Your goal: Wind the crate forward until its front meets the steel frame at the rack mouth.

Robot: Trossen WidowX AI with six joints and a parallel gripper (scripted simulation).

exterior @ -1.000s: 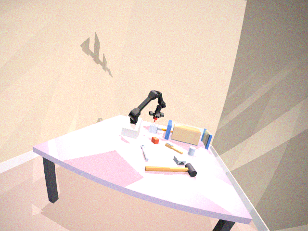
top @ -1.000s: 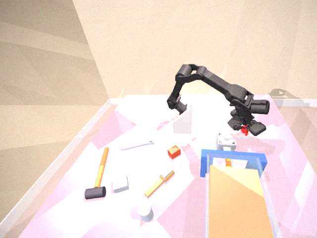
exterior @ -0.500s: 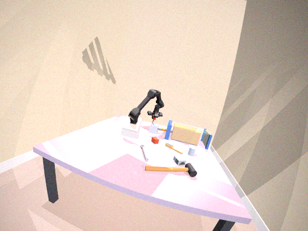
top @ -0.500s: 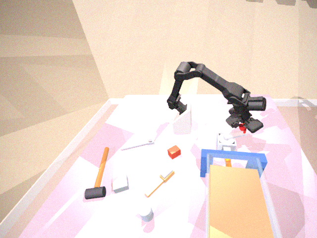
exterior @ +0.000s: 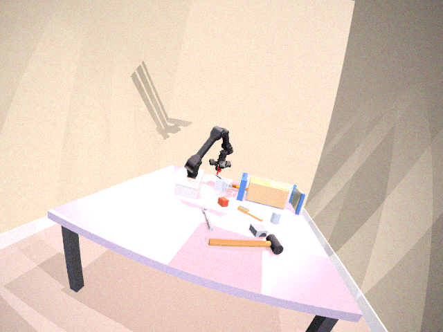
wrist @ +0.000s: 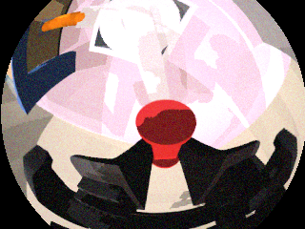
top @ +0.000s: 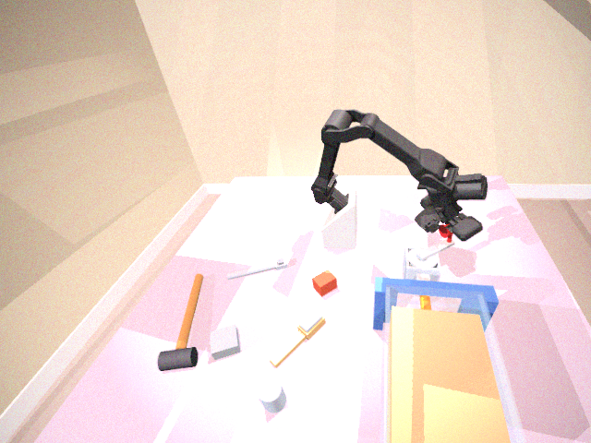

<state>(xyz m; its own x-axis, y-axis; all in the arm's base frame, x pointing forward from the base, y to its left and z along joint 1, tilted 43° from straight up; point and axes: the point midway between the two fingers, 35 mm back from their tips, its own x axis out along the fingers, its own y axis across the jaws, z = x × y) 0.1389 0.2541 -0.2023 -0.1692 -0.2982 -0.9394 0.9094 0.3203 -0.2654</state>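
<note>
My gripper (top: pixel 446 231) is shut on the red knob (top: pixel 444 232) of the winch handle. The handle's thin silver arm (top: pixel 435 251) runs down to the top of the grey winch (top: pixel 421 267). In the wrist view the red knob (wrist: pixel 166 129) sits between my fingers, with the winch (wrist: pixel 136 26) beyond it. An orange strap (top: pixel 425 302) runs from the winch through the blue steel frame (top: pixel 434 295) to the tan crate (top: pixel 443 372) under the clear guard. The crate looks flat. I cannot tell whether its front touches the frame.
A hammer (top: pixel 186 324), a grey block (top: pixel 224 341), a yellow tool (top: pixel 298 341), a grey cylinder (top: pixel 272 399), a red block (top: pixel 324 282) and a silver wrench (top: pixel 258 269) lie left of the rack. The arm's white base block (top: pixel 341 229) stands behind them.
</note>
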